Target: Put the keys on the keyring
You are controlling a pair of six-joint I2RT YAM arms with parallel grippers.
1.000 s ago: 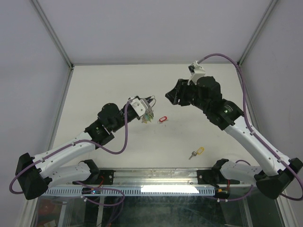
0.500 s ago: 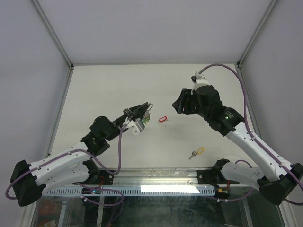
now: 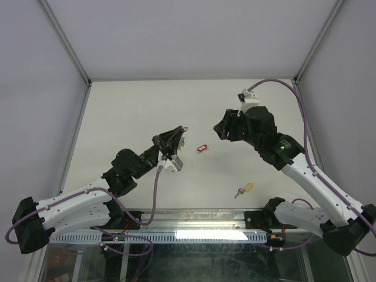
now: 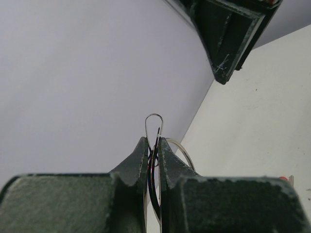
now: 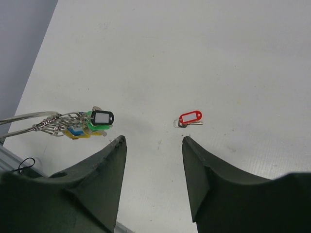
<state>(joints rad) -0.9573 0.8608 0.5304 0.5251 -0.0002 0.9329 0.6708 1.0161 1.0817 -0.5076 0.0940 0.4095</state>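
Hovering the right gripper (image 5: pixel 153 141), jaws parted, over the red-tagged silver key (image 5: pixel 190 118) on the white table (image 3: pixel 135 106): swing toward the front, past it and toward the yellow-tagged key. Hold the thin silver wire keyring (image 4: pixel 154 115), airborne with coloured keys (image 5: pixel 92 124), steady in the clenched left gripper (image 4: pixel 153 143).

Nothing here can be read. The red key tag (image 5: pixel 190 117) lying near the middle of the tabletop (image 5: pixel 243 58) has a white label window, and so does the black key tag (image 5: pixel 102 117), but no writing shows on either.
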